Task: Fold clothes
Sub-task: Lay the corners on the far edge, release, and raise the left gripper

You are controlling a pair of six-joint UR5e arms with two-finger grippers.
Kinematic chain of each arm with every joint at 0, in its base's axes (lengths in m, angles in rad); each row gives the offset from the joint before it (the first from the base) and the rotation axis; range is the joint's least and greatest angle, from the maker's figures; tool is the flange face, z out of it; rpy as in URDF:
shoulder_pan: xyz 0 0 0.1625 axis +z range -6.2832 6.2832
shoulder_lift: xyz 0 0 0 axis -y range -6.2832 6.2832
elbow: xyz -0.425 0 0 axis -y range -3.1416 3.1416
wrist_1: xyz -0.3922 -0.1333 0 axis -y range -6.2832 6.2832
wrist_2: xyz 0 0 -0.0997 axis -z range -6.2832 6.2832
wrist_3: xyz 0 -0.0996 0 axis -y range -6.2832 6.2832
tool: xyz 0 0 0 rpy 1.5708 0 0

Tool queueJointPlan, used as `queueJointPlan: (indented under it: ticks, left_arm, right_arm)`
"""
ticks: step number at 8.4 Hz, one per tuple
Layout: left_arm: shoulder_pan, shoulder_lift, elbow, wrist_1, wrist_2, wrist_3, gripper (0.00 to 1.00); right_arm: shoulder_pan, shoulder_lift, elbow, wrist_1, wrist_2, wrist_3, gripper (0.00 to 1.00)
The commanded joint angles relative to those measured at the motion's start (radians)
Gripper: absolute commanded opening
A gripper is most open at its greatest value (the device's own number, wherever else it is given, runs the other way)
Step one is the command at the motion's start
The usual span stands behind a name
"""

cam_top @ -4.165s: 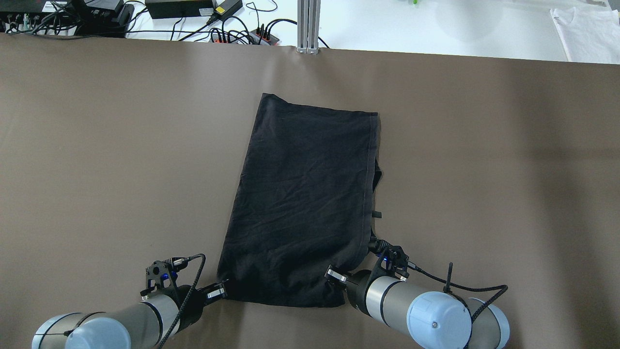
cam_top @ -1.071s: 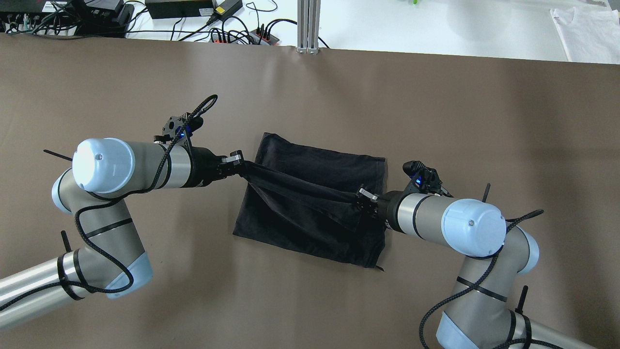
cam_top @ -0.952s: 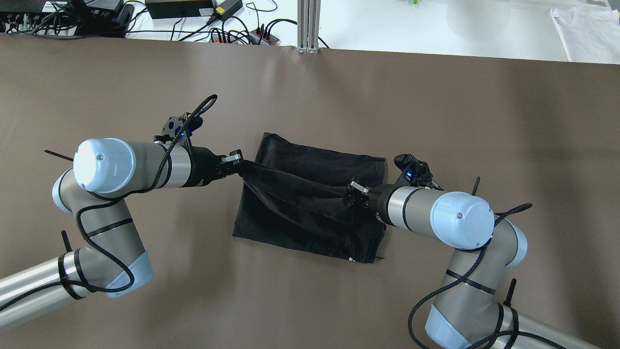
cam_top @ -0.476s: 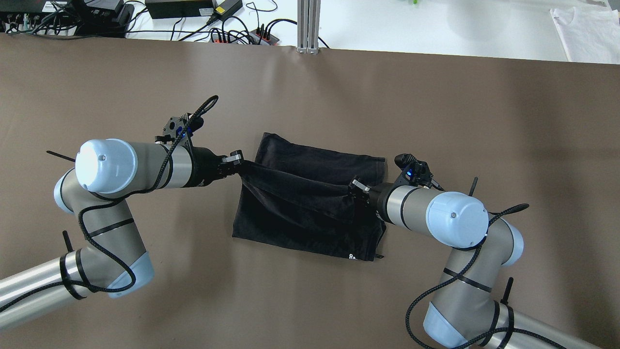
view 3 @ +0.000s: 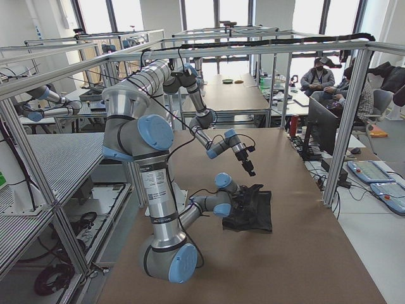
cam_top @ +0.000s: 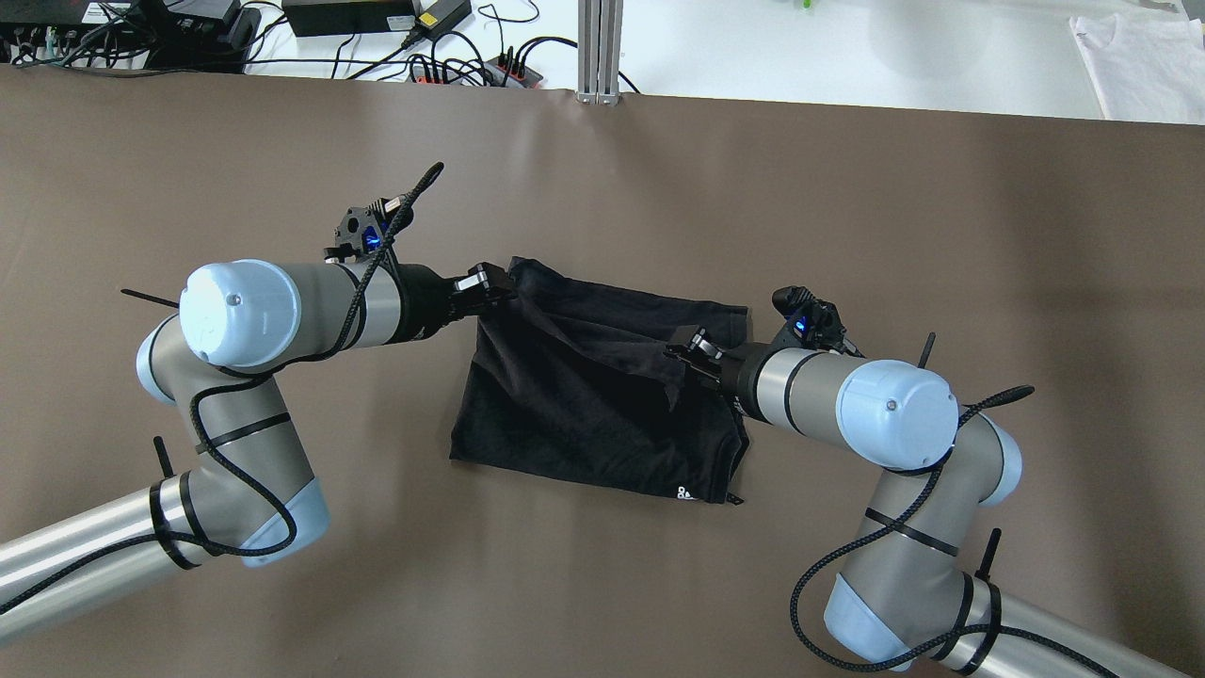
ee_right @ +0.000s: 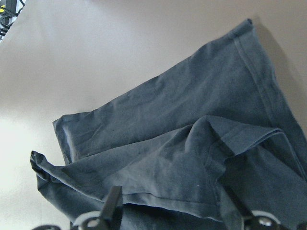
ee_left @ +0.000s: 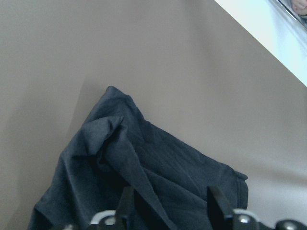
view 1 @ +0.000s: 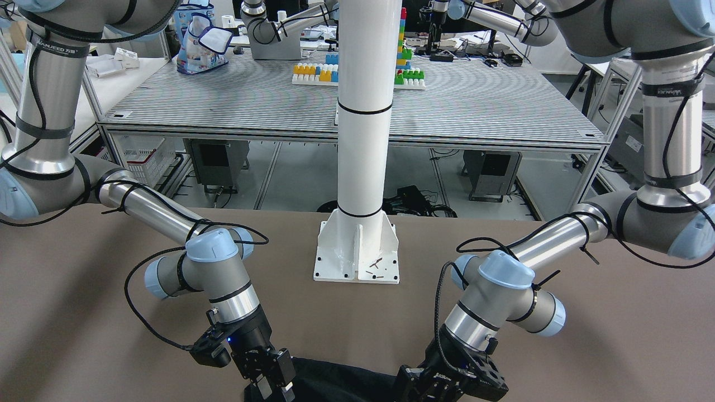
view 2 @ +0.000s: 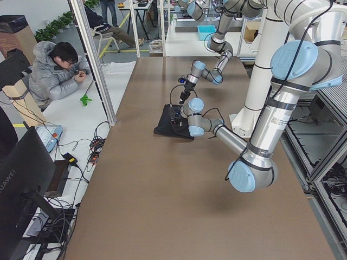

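Observation:
The clothes are one black garment lying folded over on the brown table, its upper layer rumpled near the far edge. My left gripper is at the garment's far left corner. The left wrist view shows its fingers spread apart and open above the cloth. My right gripper is at the far right part, by a raised flap. It is open too, with a slack fabric edge lying ahead of it. The front-facing view cuts off both hands and the garment at its bottom edge.
A white pole on a base plate stands mid-table on the robot's side. Cables and power supplies, an aluminium post and a white cloth lie beyond the far edge. A seated person is nearby.
Both grippers carried the garment's near edge up and over toward the far edge. The fabric that was stretched taut between them now sags loose, and the left gripper has moved further forward.

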Motion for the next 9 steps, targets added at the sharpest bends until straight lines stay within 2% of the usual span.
queueJointPlan:
  ticks: [1, 2, 4, 5, 7, 8, 9]
  left_arm:
    - [-0.05, -0.037, 0.012, 0.064, -0.003, -0.012, 1.0]
    - [-0.079, -0.035, 0.011, 0.064, -0.035, -0.009, 1.0]
    - [-0.194, 0.012, 0.003, 0.059, -0.221, 0.038, 1.0]
    - [-0.243, 0.035, 0.003, 0.059, -0.28, 0.084, 1.0]
    - [-0.3, 0.072, 0.004, 0.053, -0.326, 0.149, 1.0]
    - [-0.308, 0.072, 0.009, 0.056, -0.33, 0.153, 1.0]
    - [-0.309, 0.07, 0.01, 0.059, -0.328, 0.153, 1.0]
  right_arm:
    - [0.007, 0.036, 0.015, 0.007, 0.027, 0.007, 0.94]
    - [0.004, 0.053, 0.013, -0.01, 0.026, 0.021, 0.94]
    - [-0.016, 0.084, 0.013, -0.076, 0.026, 0.01, 0.94]
    - [-0.066, 0.116, 0.004, -0.126, 0.023, 0.003, 0.94]
    - [-0.112, 0.18, 0.003, -0.305, 0.027, -0.098, 0.94]
    - [-0.138, 0.188, -0.014, -0.356, 0.024, -0.184, 0.94]
    - [-0.14, 0.203, -0.061, -0.36, 0.024, -0.219, 0.94]
